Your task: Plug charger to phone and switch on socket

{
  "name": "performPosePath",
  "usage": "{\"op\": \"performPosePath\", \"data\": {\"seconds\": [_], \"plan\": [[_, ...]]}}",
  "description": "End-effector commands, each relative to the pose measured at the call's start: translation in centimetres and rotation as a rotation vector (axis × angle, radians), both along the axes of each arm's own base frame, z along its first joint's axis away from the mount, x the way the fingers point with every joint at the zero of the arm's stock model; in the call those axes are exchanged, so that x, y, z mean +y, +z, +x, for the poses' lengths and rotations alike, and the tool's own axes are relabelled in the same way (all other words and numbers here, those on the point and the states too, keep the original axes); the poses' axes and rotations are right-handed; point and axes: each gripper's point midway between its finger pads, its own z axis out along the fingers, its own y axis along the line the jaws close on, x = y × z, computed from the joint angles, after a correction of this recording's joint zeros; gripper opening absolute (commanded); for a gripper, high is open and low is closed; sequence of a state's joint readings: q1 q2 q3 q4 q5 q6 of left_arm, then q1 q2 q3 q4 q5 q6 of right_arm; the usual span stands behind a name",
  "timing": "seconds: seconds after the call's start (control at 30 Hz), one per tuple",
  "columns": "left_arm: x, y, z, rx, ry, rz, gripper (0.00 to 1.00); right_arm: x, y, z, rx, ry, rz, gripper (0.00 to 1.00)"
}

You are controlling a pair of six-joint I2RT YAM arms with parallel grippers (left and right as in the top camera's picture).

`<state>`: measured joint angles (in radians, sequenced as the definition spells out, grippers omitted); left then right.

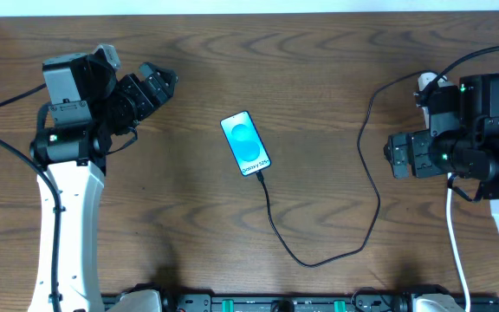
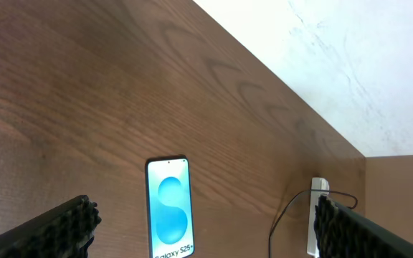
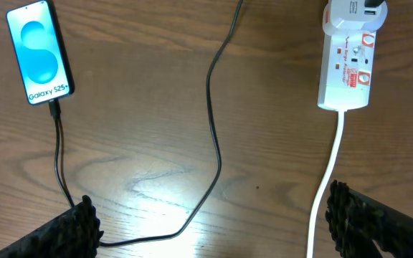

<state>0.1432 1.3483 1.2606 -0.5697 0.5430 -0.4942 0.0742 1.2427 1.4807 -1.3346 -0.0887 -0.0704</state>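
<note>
Overhead: phone [image 1: 245, 144] lies screen-up mid-bench [image 1: 189, 217], charger [image 1: 270, 208] looping from its bottom edge over to the socket [image 1: 426, 83], which is mostly hidden under the right arm. Left wrist cam: left tool [image 2: 203, 215] is spread wide, nothing in it, well apart from the phone. Right wrist cam: right tool [image 3: 210, 201] is spread open and empty too, charger tip looks seated in the phone (bit small to swear by), black plug sitting in the socket's far end.
</note>
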Motion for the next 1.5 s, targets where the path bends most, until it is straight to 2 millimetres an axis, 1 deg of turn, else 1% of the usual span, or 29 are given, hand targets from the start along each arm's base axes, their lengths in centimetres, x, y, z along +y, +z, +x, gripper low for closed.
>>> {"op": "performPosePath", "data": {"seconds": [0.0, 0.33, 0.47, 0.67, 0.87, 1.0, 1.07, 1.13, 1.3, 1.47], "plan": [[0.2, 0.1, 0.1, -0.005, 0.008, 0.009, 0.98, 0.0, 0.3, 0.0, -0.01, 0.012, -0.015, 0.99], [0.2, 0.1, 0.1, -0.004, 0.008, 0.009, 0.98, 0.0, 0.3, 0.0, -0.011, 0.012, -0.015, 0.99], [0.2, 0.1, 0.1, -0.004, 0.008, 0.009, 0.98, -0.1, 0.0, -0.5, 0.013, 0.012, -0.017, 0.99], [0.2, 0.1, 0.1, -0.005, 0.008, 0.009, 0.98, -0.3, 0.0, -0.6, 0.015, 0.035, -0.039, 0.99], [0.2, 0.1, 0.1, -0.004, 0.008, 0.009, 0.98, -0.5, 0.1, -0.1, -0.019, 0.033, -0.056, 0.99], [0.2, 0.1, 0.1, -0.004, 0.008, 0.009, 0.98, -0.4, 1.9, 0.7, -0.235, 0.028, -0.042, 0.99], [0.2, 0.1, 0.1, -0.004, 0.008, 0.009, 0.98, -0.5, 2.4, 0.5, -0.353, 0.04, -0.046, 0.99], [0.2, 0.1, 0.1, -0.004, 0.008, 0.009, 0.98, -0.5, 2.4, -0.1, -0.448, 0.058, -0.058, 0.99], [0.2, 0.1, 0.1, -0.004, 0.008, 0.009, 0.98, -0.7, 1.2, -2.4, -0.706, 0.086, -0.088, 0.99], [0.2, 0.1, 0.1, -0.004, 0.008, 0.009, 0.98, -1.1, -1.4, -3.7, -0.889, 0.063, -0.087, 0.99]]}}
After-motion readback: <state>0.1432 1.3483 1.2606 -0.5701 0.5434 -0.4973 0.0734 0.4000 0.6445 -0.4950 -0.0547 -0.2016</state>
